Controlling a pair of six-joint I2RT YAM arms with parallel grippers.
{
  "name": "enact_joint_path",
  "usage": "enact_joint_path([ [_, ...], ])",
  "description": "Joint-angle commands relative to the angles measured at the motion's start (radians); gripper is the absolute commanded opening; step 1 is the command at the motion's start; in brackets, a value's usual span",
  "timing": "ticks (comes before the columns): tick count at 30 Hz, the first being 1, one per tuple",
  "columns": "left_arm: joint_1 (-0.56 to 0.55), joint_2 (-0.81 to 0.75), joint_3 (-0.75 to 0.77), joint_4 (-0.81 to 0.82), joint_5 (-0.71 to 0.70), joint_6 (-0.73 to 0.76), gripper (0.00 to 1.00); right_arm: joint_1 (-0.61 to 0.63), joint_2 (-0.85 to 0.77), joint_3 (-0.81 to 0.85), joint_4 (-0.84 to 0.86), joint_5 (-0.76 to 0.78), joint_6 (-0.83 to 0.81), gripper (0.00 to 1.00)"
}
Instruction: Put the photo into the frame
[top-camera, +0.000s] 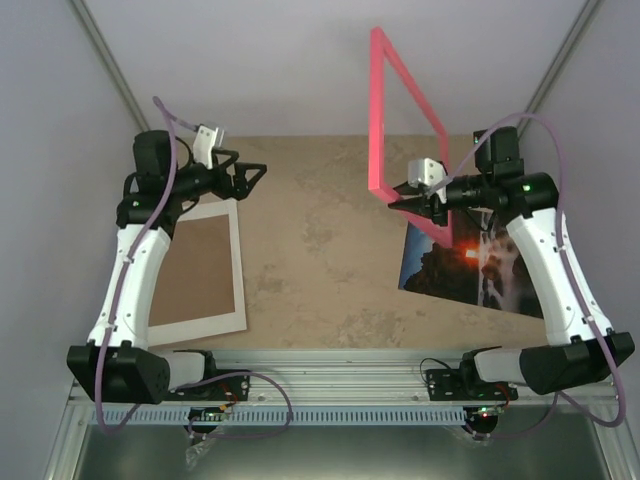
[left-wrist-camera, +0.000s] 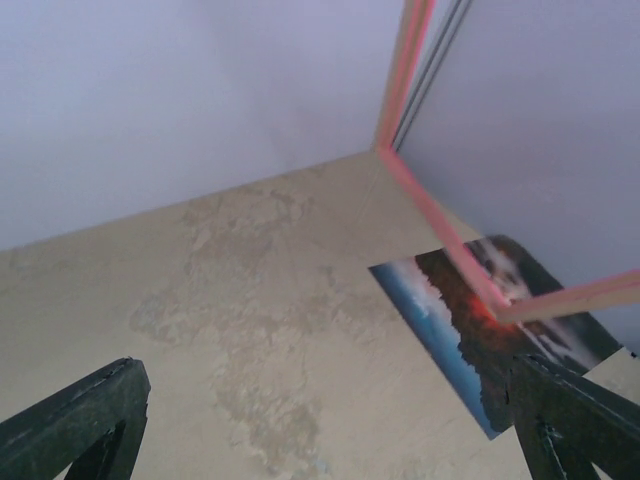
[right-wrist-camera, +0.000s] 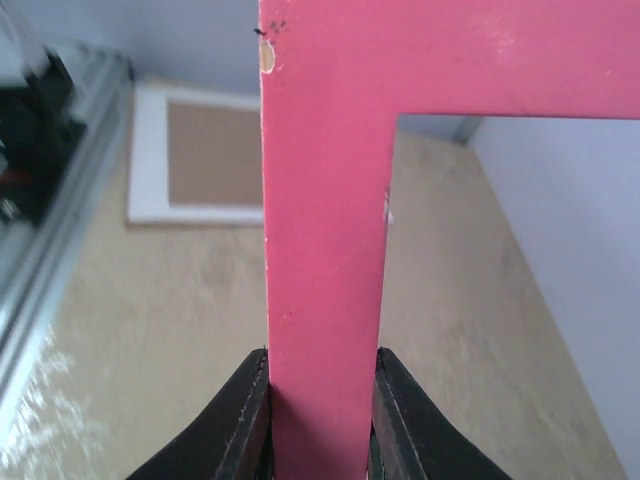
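The right gripper (top-camera: 400, 203) pinches one bar of the frame (top-camera: 377, 110), held up over the photo (top-camera: 440, 270), which lies near the tabletop's (top-camera: 320, 240) right edge. The left gripper (top-camera: 250, 180) hangs wide open. Next, the frame probably must be laid flat.

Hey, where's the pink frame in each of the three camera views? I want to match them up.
Top external: the frame stands raised on edge, upper centre-right, its lower corner in the right end effector.
Left wrist: thin blurred pink bars on the right, crossing in front of the photo.
Right wrist: the frame fills the centre, pinched at the bottom edge.
Shared landmark: the mottled beige table.
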Motion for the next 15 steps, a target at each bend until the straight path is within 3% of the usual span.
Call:
enact_joint_path([
  [1,-0.004,-0.057,-0.010,0.134,0.081,-0.086,0.99,0.002,-0.052,0.032,0.195,-0.358,0.190,0.01],
  [9,-0.004,-0.052,-0.029,0.255,0.138,-0.176,0.99,0.019,-0.062,0.021,0.432,-0.761,0.559,0.01],
  [15,-0.004,-0.041,-0.042,0.355,0.151,-0.222,0.99,0.104,-0.069,0.039,0.473,-0.835,0.673,0.01],
])
